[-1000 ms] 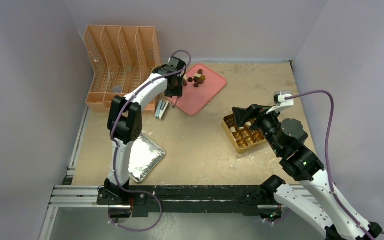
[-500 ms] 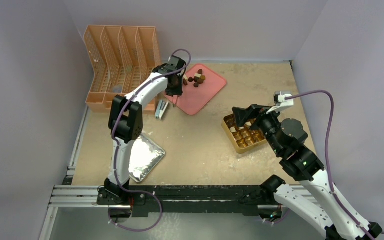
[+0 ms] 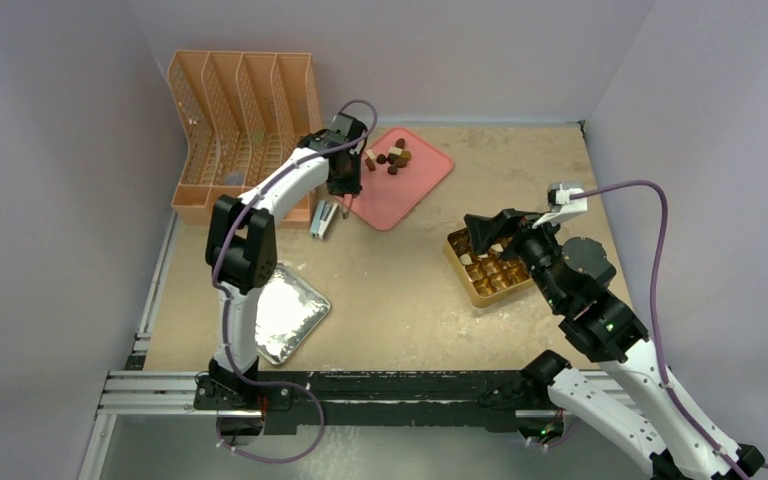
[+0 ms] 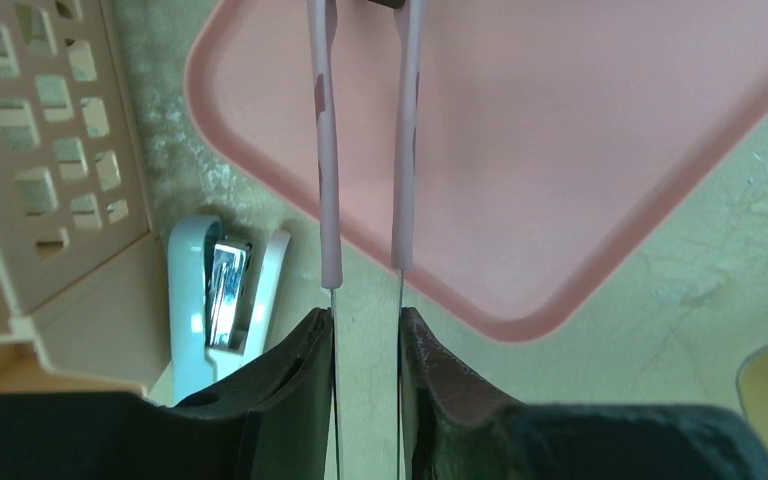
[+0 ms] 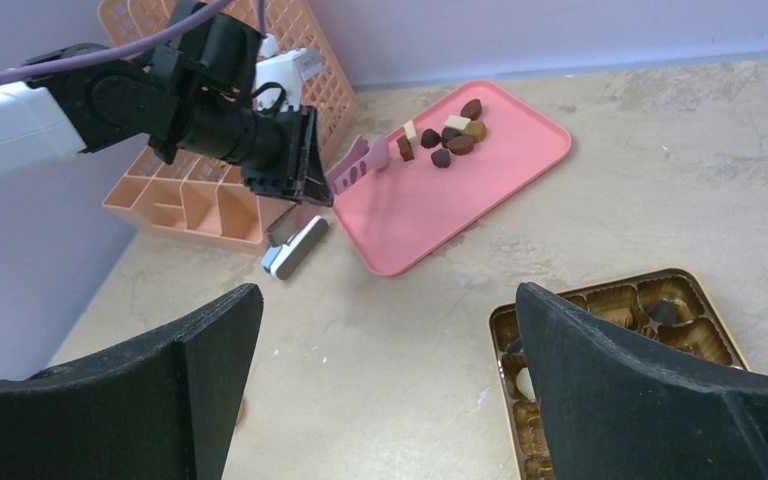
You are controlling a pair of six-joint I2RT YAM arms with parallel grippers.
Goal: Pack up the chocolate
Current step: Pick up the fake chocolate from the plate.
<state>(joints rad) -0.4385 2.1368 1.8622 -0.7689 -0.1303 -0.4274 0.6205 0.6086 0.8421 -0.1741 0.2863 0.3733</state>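
Beyond tongs (image 4: 328, 150) in left claw (image 4: 365, 328) — chocolate (image 3: 392, 158); clustered on tray (image 3: 412, 195)

Brown and cream chocolate (image 5: 448, 135), clustered on tray (image 5: 440, 205)

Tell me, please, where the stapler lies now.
In the top view the stapler lies left of centre on the table, between the orange rack and the pink tray.

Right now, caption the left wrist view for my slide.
Left pincer holds pink tongs out over the pink tray, stapler lying beside it.
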